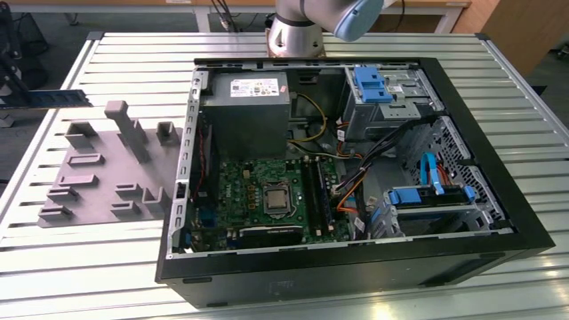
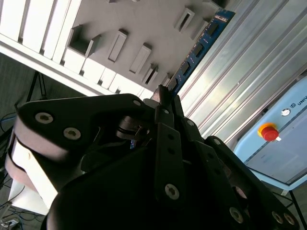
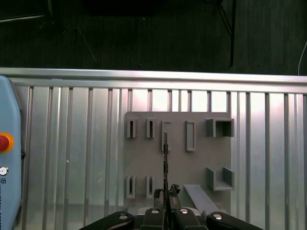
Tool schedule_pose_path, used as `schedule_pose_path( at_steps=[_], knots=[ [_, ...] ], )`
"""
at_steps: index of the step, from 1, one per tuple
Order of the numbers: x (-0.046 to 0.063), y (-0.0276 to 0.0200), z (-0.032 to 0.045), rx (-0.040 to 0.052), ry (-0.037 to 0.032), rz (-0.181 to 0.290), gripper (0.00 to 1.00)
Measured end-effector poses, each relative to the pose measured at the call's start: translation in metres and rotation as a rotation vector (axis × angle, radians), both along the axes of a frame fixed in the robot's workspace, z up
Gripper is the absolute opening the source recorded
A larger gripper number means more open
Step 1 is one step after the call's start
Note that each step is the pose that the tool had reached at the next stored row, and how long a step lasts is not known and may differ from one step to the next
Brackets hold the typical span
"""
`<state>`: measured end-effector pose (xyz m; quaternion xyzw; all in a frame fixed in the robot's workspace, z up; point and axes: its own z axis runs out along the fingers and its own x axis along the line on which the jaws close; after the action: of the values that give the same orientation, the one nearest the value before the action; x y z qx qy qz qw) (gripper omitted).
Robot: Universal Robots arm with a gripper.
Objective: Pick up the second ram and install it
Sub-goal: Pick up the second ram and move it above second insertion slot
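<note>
Exterior view: one open PC case [image 1: 356,267] lies on the slatted table [image 1: 89,267] and takes up the centre. Inside it are one green motherboard [image 1: 240,193] at 6 o'clock and one grey power supply [image 1: 249,127] at 12, which carries one white label [image 1: 258,87] whose print is too small to read. There are two blue drive brackets [image 1: 369,83], one at 1 o'clock and one at 4. One grey fixture plate [image 1: 98,180] sits at 9 o'clock, and the arm [image 1: 302,27] base is at 12. The second ram [image 1: 49,99] hangs level at 10 o'clock, over the table's edge and just short of the fixture plate.

Second wrist view: one gripper [image 2: 165,93], jaws closed tight on the near end of the second ram [image 2: 201,45]. The blue stick has a row of black chips and reaches out beside the fixture plate [image 2: 144,19]. One pale blue pendant [image 2: 288,153] has one red button [image 2: 268,132]; the print beside it is cut off.

First wrist view: the gripper [image 3: 165,191] pinches the second ram [image 3: 165,153], seen edge-on as a thin line above the fixture plate [image 3: 192,163]. The red button [image 3: 4,142] sits on the pendant [image 3: 9,182].
</note>
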<state>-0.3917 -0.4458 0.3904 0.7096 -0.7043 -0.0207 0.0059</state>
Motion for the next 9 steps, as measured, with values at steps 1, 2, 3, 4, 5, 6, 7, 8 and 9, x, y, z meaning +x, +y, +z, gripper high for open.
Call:
schedule_pose_path(
  at_steps=[1,2,3,4,5,6,7,8,9],
  knots=[
    [0.0004,0.0,0.0001,-0.0001,0.0001,0.0,0.14],
    [0.0008,0.0,0.0,0.0,0.0001,0.0,0.14],
    [0.0012,0.0,0.0001,-0.0001,0.0001,0.0,0.14],
    [0.0016,0.0,0.0001,-0.0001,0.0002,0.0,0.14],
    [0.002,0.0,0.0001,-0.0001,0.0002,0.0,0.14],
    [0.0023,0.0,0.0,0.0,0.0001,0.0,0.14],
    [0.0027,0.0,0.0001,-0.0001,0.0001,0.0,0.14],
    [0.0032,0.0,0.0002,-0.0001,0.0002,0.0,0.14],
    [0.0037,0.0,0.0001,-0.0001,0.0002,0.0,0.14]
  ],
)
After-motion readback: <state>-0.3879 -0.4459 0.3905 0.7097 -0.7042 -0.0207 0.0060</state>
